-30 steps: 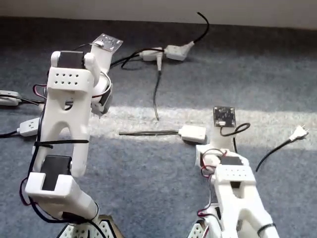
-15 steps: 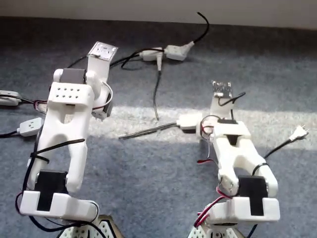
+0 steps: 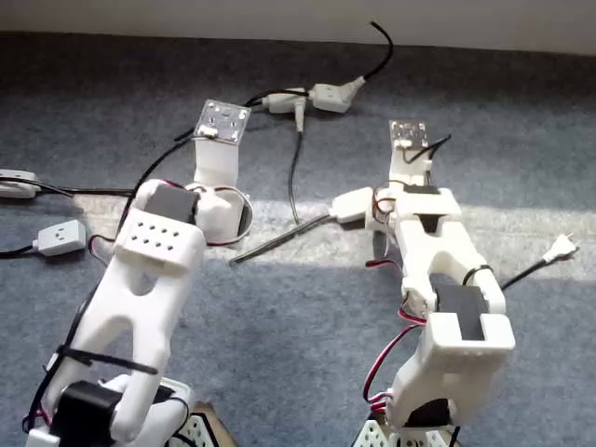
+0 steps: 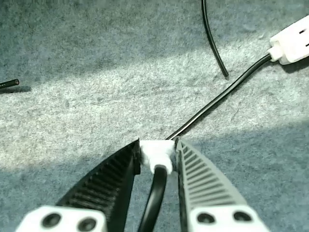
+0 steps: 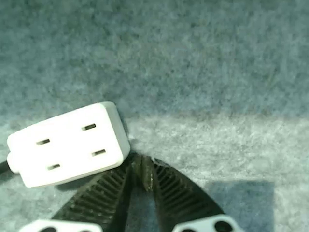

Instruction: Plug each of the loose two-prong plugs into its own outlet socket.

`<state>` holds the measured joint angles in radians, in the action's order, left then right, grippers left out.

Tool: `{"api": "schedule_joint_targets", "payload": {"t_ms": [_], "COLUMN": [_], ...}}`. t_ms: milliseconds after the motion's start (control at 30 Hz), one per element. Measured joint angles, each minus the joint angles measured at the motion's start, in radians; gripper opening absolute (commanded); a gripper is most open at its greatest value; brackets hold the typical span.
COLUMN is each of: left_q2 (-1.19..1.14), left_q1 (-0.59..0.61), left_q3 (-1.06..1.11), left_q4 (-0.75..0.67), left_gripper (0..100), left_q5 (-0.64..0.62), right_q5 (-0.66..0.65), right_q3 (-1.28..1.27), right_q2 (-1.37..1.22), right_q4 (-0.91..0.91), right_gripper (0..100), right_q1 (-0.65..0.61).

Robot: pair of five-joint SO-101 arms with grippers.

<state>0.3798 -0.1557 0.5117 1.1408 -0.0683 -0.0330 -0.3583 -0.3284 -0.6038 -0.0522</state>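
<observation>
Plug (image 4: 155, 152) tight in L claw (image 4: 157, 145)

White plug (image 4: 155, 153), black cord (image 4: 217, 99), white outlet socket (image 5: 67, 142), mottled blue-grey carpet (image 5: 193, 58).

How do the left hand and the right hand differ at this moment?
The left hand is shut on a small white plug with a black cable; the right hand is shut on nothing. The right hand's tips sit beside a white rectangular socket block; the left hand is farther from it. Both point down at the grey carpet.
</observation>
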Motion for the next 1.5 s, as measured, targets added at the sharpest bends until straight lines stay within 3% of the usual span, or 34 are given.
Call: {"api": "schedule_joint_targets", "payload": {"t_ms": [167,500,700,833,1067,1333,1500], "left_q2": [0.135,0.311,0.315,0.315,0.324,0.324,0.250], "left_q1": [-0.072,-0.072,-0.069,-0.038,-0.057,-0.135,-0.262], "left_q3": [0.184,0.569,0.689,0.695,0.724,0.723,0.589], "left_q4": [-0.144,-0.503,-0.694,-0.715,-0.723,-0.727,-0.726], "left_gripper": [1,1,1,1,1,1,1], "left_q5": [-0.021,-0.025,-0.097,-0.101,-0.031,0.038,0.272], "right_q5": [0.000,0.041,0.060,0.157,0.410,0.443,0.437], "right_q3": [0.097,0.170,0.164,0.133,0.130,0.130,0.130], "right_q2": [-0.038,-0.060,-0.048,-0.034,-0.018,-0.018,-0.018], "right_q4": [0.000,-0.008,-0.069,-0.066,-0.066,-0.049,-0.049], "right_gripper": [0.8,0.8,1.0,1.9,12.3,12.3,12.3], "right_q1": [-0.017,-0.055,-0.055,-0.032,0.081,0.092,0.092]}}
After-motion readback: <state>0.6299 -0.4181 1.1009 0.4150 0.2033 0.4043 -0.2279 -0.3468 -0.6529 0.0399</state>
